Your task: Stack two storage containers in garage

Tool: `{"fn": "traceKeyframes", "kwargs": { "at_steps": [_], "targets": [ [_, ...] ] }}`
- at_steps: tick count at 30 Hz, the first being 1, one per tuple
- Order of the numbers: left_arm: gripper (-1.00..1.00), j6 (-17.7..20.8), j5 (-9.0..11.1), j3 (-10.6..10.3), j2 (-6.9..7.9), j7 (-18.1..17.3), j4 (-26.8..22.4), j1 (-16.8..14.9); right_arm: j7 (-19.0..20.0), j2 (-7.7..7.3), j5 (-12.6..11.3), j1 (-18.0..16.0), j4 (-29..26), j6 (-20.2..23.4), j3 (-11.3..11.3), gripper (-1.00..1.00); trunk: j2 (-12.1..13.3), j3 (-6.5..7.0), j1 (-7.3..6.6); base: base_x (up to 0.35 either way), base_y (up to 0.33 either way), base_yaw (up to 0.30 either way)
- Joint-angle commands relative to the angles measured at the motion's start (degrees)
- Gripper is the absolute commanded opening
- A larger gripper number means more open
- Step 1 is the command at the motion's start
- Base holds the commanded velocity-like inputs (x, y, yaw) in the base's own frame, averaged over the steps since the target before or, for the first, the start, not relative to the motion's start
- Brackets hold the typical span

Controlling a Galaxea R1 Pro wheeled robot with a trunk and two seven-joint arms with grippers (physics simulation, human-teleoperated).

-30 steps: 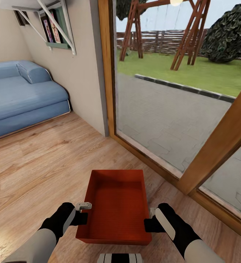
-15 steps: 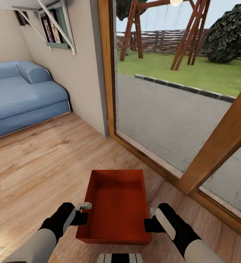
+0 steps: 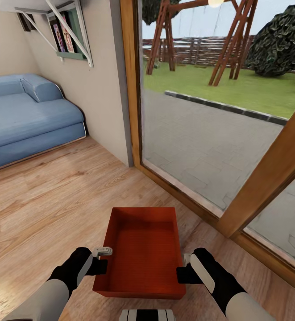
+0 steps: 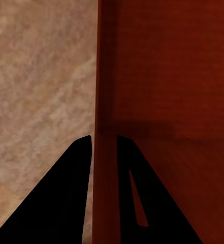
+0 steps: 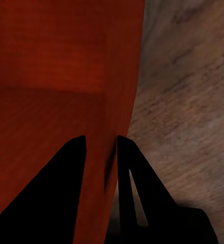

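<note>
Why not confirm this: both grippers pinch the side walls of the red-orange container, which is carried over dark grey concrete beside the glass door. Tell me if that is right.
One detail is wrong: the flooring. The head view shows light wood planks under the storage container, not concrete. The rest stands: left gripper and right gripper each straddle a side wall, beside the glass door.

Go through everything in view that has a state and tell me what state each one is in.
Storage container: upright, empty, no lid, held at both side walls.
Left gripper: jaws shut on the container's side wall.
Right gripper: jaws shut on the opposite side wall.
Glass door: closed.
Blue sofa: unoccupied.
</note>
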Motion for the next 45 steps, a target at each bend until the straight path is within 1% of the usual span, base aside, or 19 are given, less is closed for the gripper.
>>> {"fn": "traceKeyframes", "kwargs": {
  "at_steps": [1, 29, 42, 45],
  "targets": [
    [-1.0, 0.31, -1.27, 0.42, 0.01, -0.04, -0.04, 0.05, -0.75, -0.35, 2.09, -0.03, 0.0, 0.63, 0.28, -1.0, -0.01, -0.06, 0.0, 0.0, 0.0, 0.0],
    [-1.0, 0.31, -1.14, 0.42, -0.01, -0.21, -0.03, 0.04, -0.84, -0.03, 2.07, -0.03, 0.26, 0.58, 0.37, -1.0, -0.01, -0.06, 0.0, 0.0, 0.0, 0.0],
    [-1.0, 0.31, -1.47, 0.4, -0.01, -0.25, -0.03, 0.04, -0.83, 0.01, 2.07, -0.02, 0.27, 0.57, 0.37, -1.0, -0.01, -0.06, 0.0, 0.0, 0.0, 0.0],
    [-1.0, 0.31, -1.45, 0.41, -0.01, -0.24, -0.03, 0.04, -0.81, 0.01, 2.07, -0.03, 0.27, 0.59, 0.37, -1.0, 0.03, 0.57, -0.08, 0.0, 0.0, 0.0]
  ]
}}
